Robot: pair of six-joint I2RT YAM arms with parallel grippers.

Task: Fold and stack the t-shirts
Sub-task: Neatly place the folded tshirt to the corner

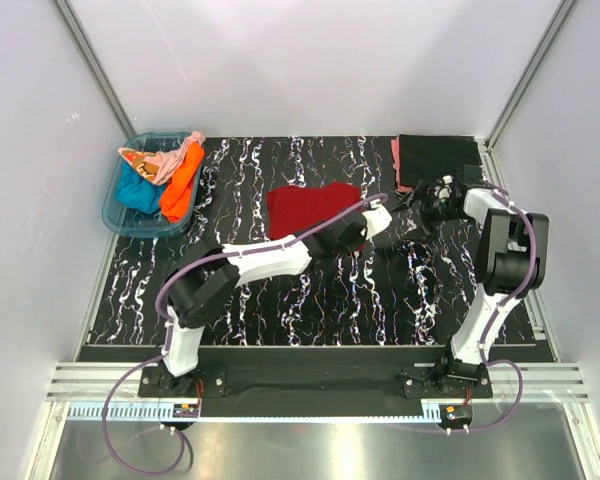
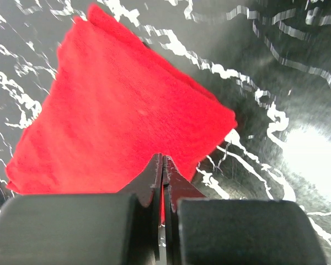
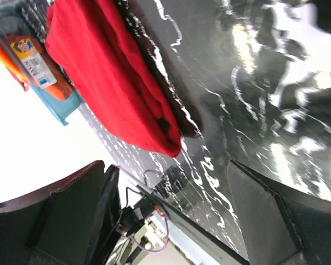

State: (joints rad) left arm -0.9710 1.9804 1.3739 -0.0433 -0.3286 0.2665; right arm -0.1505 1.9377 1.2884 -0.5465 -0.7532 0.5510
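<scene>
1. Location: the dark red t-shirt (image 1: 310, 208) lies folded and flat at mid-table (image 1: 330, 300). The black t-shirt (image 1: 438, 160) sits folded at the far right corner, with a salmon pink t-shirt (image 1: 394, 158) showing under its left edge. More shirts are heaped in the blue tub (image 1: 115, 205) at far left.
2. Left gripper (image 2: 163, 165): the fingers are pressed together at the red shirt's near edge. A sliver of red shows between them, but it is the shirt lying flat below, and they hold nothing.
3. Right gripper (image 3: 168, 168): the fingers are spread wide with nothing between them. It hangs just in front of the black stack.
4. Judgement: the red shirt looks ready to be moved onto the stack.
5. Risk: the shirt may get gripped at one edge only. A lift may raise just the top layer, and the fold would fall open.
6. Risk: dragging the shirt instead of lifting it could bunch the lower layers against the table.
7. Risk: the right arm stands near the path to the stack. A direct carry could bring the arms into contact, or knock the black pile askew.
</scene>
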